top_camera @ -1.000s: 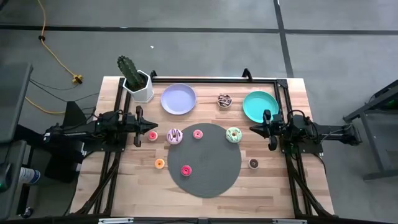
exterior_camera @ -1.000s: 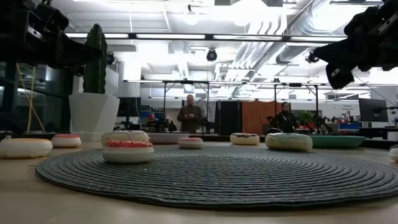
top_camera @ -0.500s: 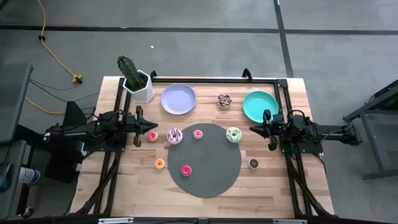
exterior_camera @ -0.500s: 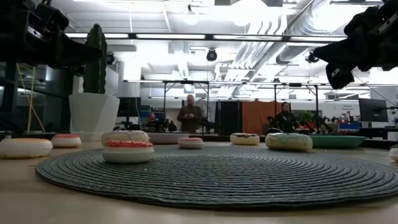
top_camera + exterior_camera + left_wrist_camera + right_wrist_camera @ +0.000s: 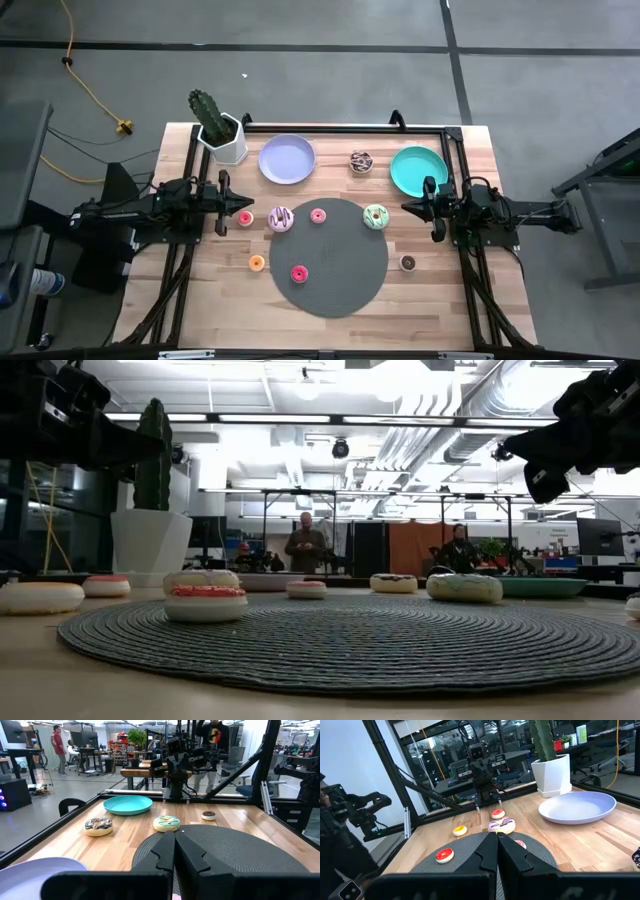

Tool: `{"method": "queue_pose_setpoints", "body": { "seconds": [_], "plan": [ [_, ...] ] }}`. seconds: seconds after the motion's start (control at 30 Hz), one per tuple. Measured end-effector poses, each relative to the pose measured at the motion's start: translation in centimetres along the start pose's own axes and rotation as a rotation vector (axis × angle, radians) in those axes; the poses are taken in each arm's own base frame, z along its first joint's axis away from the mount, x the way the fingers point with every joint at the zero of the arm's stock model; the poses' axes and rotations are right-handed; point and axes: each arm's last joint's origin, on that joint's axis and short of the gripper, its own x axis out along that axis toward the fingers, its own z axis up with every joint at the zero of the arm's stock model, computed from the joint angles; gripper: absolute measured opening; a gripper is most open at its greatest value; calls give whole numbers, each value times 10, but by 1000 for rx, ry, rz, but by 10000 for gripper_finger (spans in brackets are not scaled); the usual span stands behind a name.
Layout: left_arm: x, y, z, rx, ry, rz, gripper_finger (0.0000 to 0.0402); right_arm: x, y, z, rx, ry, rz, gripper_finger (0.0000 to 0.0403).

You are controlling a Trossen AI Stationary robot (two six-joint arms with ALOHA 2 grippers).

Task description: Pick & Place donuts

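Donuts (image 5: 282, 218) untouched; left claw (image 5: 221, 204), right claw (image 5: 431, 210) closed, level above table edges.

We see bare wood along near edge of table (image 5: 210, 300), wide lane on both sides of grey mat (image 5: 330, 285). Far edge crowded: cactus pot (image 5: 228, 140) at left corner, lavender plate (image 5: 287, 159), teal plate (image 5: 418, 168), sprinkled donut (image 5: 361, 161) between plates. Mat's near half open except red donut (image 5: 299, 273). Left gripper (image 5: 222, 203) and right gripper (image 5: 433, 209) flank mat, fingers together, above table.
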Motion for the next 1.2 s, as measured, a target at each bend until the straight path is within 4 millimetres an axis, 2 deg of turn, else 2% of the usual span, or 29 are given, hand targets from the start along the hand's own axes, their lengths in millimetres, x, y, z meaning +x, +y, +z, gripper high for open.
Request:
{"method": "queue_pose_setpoints", "body": {
  "seconds": [1.2],
  "plan": [
    [0,0,0,-22,-4,-9,1,0,0,0,0,0,0,0]
  ]
}}
